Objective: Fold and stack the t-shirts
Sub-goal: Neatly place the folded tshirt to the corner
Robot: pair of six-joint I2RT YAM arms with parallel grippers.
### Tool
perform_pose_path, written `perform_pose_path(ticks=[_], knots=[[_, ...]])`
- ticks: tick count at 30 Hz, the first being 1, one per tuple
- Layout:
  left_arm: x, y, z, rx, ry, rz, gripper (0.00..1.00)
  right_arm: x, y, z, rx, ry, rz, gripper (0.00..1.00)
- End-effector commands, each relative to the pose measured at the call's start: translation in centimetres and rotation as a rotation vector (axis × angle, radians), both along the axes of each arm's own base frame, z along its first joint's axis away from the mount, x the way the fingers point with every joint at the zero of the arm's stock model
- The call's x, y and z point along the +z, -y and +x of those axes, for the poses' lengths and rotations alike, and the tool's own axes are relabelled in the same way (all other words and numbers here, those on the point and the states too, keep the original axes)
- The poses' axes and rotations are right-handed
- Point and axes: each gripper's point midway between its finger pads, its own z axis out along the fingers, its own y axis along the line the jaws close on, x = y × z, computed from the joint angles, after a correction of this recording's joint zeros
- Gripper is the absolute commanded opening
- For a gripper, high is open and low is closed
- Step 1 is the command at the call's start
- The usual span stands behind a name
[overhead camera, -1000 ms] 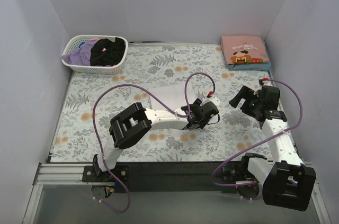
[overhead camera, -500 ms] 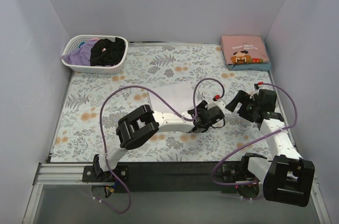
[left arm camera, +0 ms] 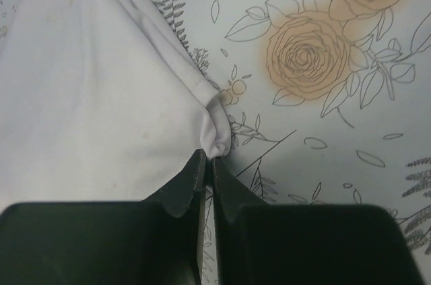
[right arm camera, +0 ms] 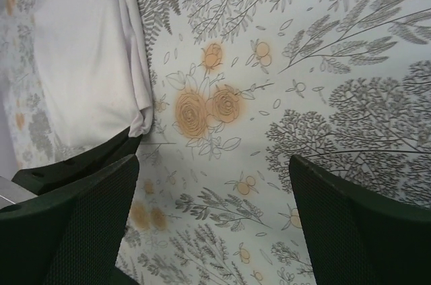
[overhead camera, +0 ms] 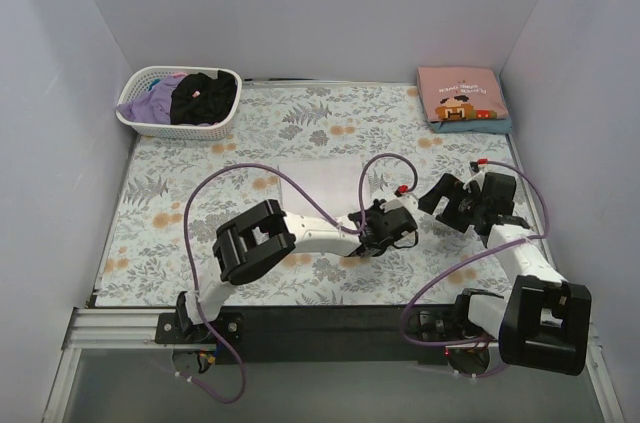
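The white tee (left arm camera: 87, 96) lay flat on the floral cloth (overhead camera: 200, 203) near the middle of the desk (overhead camera: 330, 318), and the left claw (left arm camera: 209, 157) had its jaws pressed together on the tee's near right corner, a small nub of bunched hem showing just past the tips. From that claw the body of the tee spread away and to the left, with a folded edge running off the pinched corner toward the tee's far side; that edge looked to be the line any coming fold would turn on, so the corner would probably have to travel back across the tee, not away from it. The right claw (overhead camera: 448, 201) hung just right of the tee with its jaws spread wide and nothing between them, over bare cloth, close to the pinched corner but not touching the shirt; the left arm was plainly the nearer one, being already on it. Far off the tee's far left corner stood a basket (overhead camera: 135, 118) holding a black tee (overhead camera: 203, 95) heaped beside a lavender one (overhead camera: 150, 103) (both crumpled, neither folded). Far off the far right corner a folded pink tee (overhead camera: 458, 93) rested on a teal one (overhead camera: 482, 126), which I took for the start of the stack.
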Motion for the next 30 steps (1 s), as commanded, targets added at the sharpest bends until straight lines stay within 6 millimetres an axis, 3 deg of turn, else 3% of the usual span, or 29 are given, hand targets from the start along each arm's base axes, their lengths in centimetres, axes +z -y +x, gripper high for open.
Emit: perform_pose_path(ticks=[1,6,11,16,23,30], knots=[[4.9,0.0,-0.5,0.021,0.019,-0.14,0.0,1.1,-2.2,0.6,0.053,0.034,0.158,0.98],[6.7,-0.8,-1.4,0.024,0.003,-0.232,0.0,1.1,-4.8,0.9,0.103,0.011,0.317,0.98],[6.8,-1.4,-1.9,0.034,-0.009,-0.26,0.0,0.8,-7.4,2.2,0.106,-0.022,0.401,0.98],[6.9,-1.6,-2.3,0.04,-0.027,-0.284,0.0,-0.4,-12.1,2.9,0.21,-0.08,0.439,0.98],[6.9,-1.9,-2.5,0.051,-0.034,-0.298,0.0,-2.6,-14.7,3.7,0.213,-0.14,0.456,0.95],[7.3,-1.6,-2.7,0.05,-0.047,-0.327,0.0,-5.7,-16.6,2.3,0.246,-0.23,0.422,0.86]])
